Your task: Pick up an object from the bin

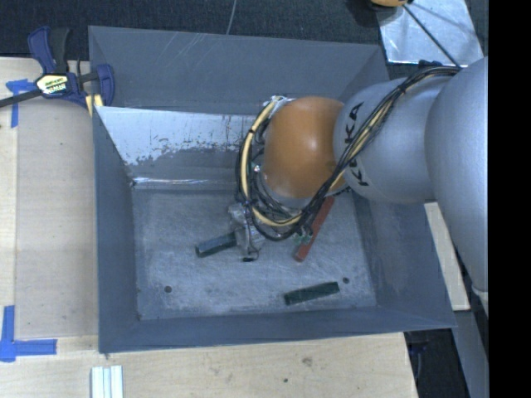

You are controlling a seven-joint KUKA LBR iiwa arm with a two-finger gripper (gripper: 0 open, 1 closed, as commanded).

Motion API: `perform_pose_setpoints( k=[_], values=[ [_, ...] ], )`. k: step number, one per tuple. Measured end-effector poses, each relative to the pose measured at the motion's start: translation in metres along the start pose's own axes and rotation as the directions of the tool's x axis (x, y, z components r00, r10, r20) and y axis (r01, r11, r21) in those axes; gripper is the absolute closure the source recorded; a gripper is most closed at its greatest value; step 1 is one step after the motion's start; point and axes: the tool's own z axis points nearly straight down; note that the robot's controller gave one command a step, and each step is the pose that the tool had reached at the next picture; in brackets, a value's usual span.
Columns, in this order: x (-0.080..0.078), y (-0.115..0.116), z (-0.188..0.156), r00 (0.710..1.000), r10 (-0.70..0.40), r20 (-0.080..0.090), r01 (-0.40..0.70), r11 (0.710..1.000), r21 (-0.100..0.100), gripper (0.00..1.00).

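My gripper [247,243] is low in the middle of the bin, its metal fingers down at the floor. A dark flat bar [216,245] lies just left of it, its right end reaching the fingertips; whether the fingers close around that end is hidden. A reddish-brown stick [305,243] lies slanted just right of the gripper, partly under the arm's cables. A dark green flat bar [312,293] rests near the bin's front wall, to the right and below the gripper.
The arm with its orange dome and cables covers the bin's back right. Bare grey floor spreads over the bin's left half and along the front left.
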Motion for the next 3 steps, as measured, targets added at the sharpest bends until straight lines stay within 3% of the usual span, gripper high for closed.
perform_pose_setpoints(
  k=[1,2,3],
  values=[
    [0.008,0.018,-0.050,0.999,-0.044,-0.013,0.044,0.999,0.000,1.00],
    [-0.006,0.058,-0.182,1.000,0.011,0.000,-0.011,1.000,0.000,0.00],
    [-0.005,0.057,-0.179,1.000,0.013,-0.006,-0.013,1.000,0.000,0.00]
  ],
)
